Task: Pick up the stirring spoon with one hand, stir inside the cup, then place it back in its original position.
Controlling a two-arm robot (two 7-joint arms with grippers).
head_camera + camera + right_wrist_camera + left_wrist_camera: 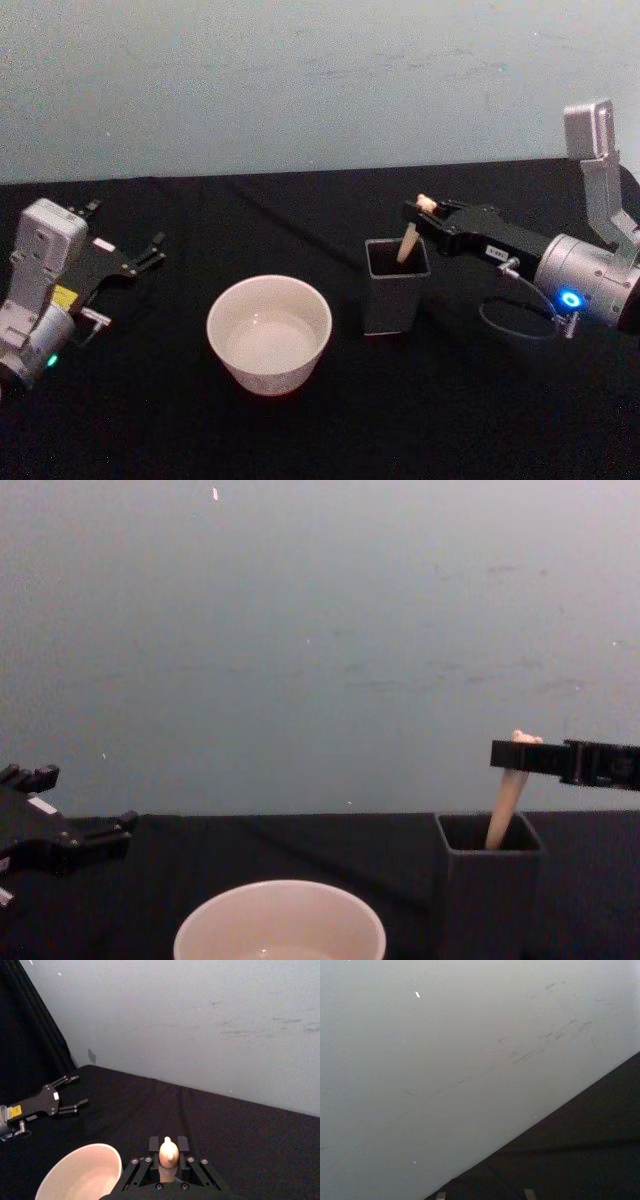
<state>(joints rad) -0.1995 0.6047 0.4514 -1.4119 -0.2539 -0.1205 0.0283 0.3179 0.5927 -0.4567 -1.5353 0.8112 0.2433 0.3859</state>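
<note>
Cup (pixel 269 333) first, nearest the robot: a wide cream-white bowl of a thing sitting on the black tablecloth (pixel 300 430), roughly in the middle, with nothing in it that I can make out. Just to its right and a little farther back stands the holder (pixel 396 285), a tall dark grey square box, narrower than the cup and close beside it without touching. The spoon (pixel 408 243) leans inside that box, its beige handle sticking up out of the open top and tilted toward the right; the metal bowl end is down inside and hidden.

The right gripper (pixel 428 208) reaches in from the right side, held level above the holder's far right corner. Its fingers are closed in on the very top of the handle, and from the right wrist view the small rounded bear head (pixel 168 1151) pokes up between the two black pads, pinched on both sides.

Over on the left, well apart from the cup, the left gripper (pixel 128 240) rests low near the cloth, pointing toward the back wall, its two thin fingers spread wide with nothing between them.

Behind it all, a plain pale wall (pixel 300 80) with a few scuffs
</note>
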